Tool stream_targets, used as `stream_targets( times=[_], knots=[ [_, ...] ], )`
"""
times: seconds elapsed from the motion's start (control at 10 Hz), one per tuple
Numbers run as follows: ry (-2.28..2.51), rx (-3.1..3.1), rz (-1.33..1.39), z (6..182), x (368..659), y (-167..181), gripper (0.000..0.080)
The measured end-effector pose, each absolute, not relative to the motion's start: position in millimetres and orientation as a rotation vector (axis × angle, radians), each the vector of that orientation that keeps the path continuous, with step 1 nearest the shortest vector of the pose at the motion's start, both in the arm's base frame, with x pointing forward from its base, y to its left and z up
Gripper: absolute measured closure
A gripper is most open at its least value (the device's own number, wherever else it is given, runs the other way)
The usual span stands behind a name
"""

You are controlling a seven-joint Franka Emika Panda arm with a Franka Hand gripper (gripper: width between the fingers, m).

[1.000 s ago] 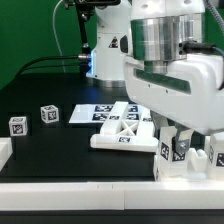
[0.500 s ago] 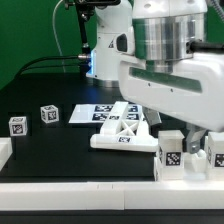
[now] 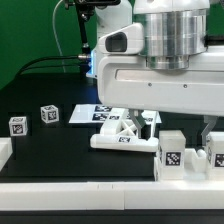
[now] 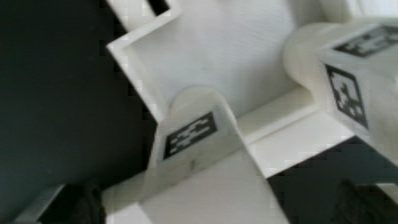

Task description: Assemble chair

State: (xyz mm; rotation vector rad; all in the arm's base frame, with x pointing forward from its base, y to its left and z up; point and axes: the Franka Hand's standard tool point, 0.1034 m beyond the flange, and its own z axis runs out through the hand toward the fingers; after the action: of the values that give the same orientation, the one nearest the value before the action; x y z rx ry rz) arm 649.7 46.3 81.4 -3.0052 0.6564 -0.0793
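The two-finger gripper (image 3: 177, 124) has let go and lifted, and its jaws now stand wide apart and empty. The chunky white plastic tagged chair block (image 3: 171, 150) stands free at the exterior view's lower right, just below the gripper and beside the white X-braced flat panel (image 3: 122, 131). This placement doesn't look finished yet.

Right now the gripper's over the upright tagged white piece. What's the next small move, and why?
Probably lowering straight down and closing the fingers on the piece again. The gripper looks open, fingers spread over the upright white plastic tagged chair piece, holding nothing. A second white tagged block stands close beside it, so going down without any sideways travel should avoid knocking either.
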Motion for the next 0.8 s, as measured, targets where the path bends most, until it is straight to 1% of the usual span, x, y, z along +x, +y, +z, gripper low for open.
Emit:
stream_targets(
  times=[0.2,0.4,0.5,0.6,0.7,0.8],
  knots=[
    [0.350,-3.084,-0.118,77.0,650.5,46.0,0.0151],
    [0.384,-3.081,-0.139,75.2,651.1,42.3,0.0151],
    [0.385,-3.081,-0.139,75.2,651.1,42.0,0.0266],
    [0.408,-3.076,-0.139,75.2,651.1,42.1,0.0402],
    [0.543,-3.051,-0.136,75.2,651.1,42.5,0.0402],
    [0.663,-3.023,-0.133,75.2,651.0,42.5,0.0516]
  ],
)
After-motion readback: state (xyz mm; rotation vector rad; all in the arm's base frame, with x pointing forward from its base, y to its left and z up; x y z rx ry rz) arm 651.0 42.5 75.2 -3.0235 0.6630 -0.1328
